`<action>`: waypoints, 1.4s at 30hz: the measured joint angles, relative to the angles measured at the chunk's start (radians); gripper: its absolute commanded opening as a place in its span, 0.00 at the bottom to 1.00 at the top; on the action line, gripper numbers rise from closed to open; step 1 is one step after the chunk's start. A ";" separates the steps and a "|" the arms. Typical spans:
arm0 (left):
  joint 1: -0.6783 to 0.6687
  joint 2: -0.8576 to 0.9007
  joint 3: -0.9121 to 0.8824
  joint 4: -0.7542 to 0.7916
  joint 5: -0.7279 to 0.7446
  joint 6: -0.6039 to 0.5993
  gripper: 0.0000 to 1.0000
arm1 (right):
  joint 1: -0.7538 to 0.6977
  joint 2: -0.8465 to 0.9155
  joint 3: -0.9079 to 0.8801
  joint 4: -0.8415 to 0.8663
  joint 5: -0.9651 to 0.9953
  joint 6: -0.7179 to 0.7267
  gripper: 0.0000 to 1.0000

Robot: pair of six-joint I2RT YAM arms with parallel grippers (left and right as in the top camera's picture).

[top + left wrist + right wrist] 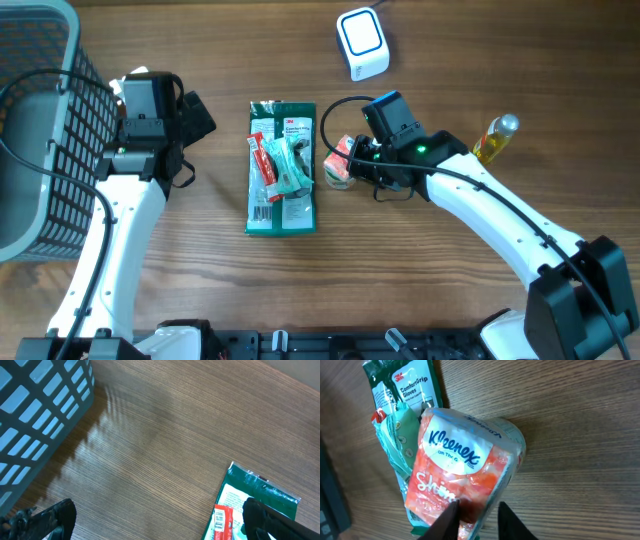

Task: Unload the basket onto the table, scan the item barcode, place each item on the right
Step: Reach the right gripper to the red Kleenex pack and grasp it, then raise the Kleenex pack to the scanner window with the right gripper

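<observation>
Tissue pack (340, 162) sits just beside the glove pack (282, 170), on its right-arm side. The right gripper (362, 160) has its jaws narrowed onto one end of it. Whether the pack rests on the counter (480, 60) I cannot tell. Scanner (362, 42) stands apart at the far edge, bottle (495, 138) beyond the right arm. The left gripper (200, 118) hangs near the basket (40, 120), jaws wide, holding nothing.

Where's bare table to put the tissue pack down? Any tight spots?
Free: the wood between the basket and the scanner; the strip below the glove pack; the top right corner past the bottle. Crowded: centre, where the right tool holds the tissue pack right beside the glove pack.
</observation>
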 measured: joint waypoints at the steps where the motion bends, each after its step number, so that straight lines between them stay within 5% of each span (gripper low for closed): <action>1: 0.000 0.000 0.000 0.000 0.000 0.000 1.00 | 0.001 0.000 0.000 0.000 0.000 0.003 0.29; 3: 0.000 0.000 0.000 0.000 0.000 0.000 1.00 | 0.006 0.003 0.000 0.001 0.002 0.010 0.24; 4: 0.000 0.000 0.000 0.000 0.000 0.000 1.00 | 0.012 0.011 0.000 0.006 0.003 0.017 0.08; 5: 0.000 0.000 0.000 0.000 0.000 0.000 1.00 | 0.018 0.020 0.000 0.011 0.003 0.021 0.04; 11: 0.000 0.000 0.000 0.000 0.000 0.000 1.00 | 0.016 0.019 0.000 0.014 -0.001 0.004 0.04; 16: 0.000 0.000 0.000 0.000 0.000 0.000 1.00 | -0.072 -0.100 -0.007 0.004 -0.140 -0.161 0.04; 22: 0.000 0.000 0.000 0.000 0.000 0.000 1.00 | -0.219 -0.214 -0.013 0.167 -0.842 -0.478 0.04; 27: 0.000 0.000 0.000 0.000 0.000 0.000 1.00 | -0.319 -0.241 -0.013 0.248 -1.290 -0.527 0.04; 42: 0.000 0.000 0.000 0.000 0.000 0.000 1.00 | -0.347 -0.241 -0.013 0.251 -1.381 -0.527 0.04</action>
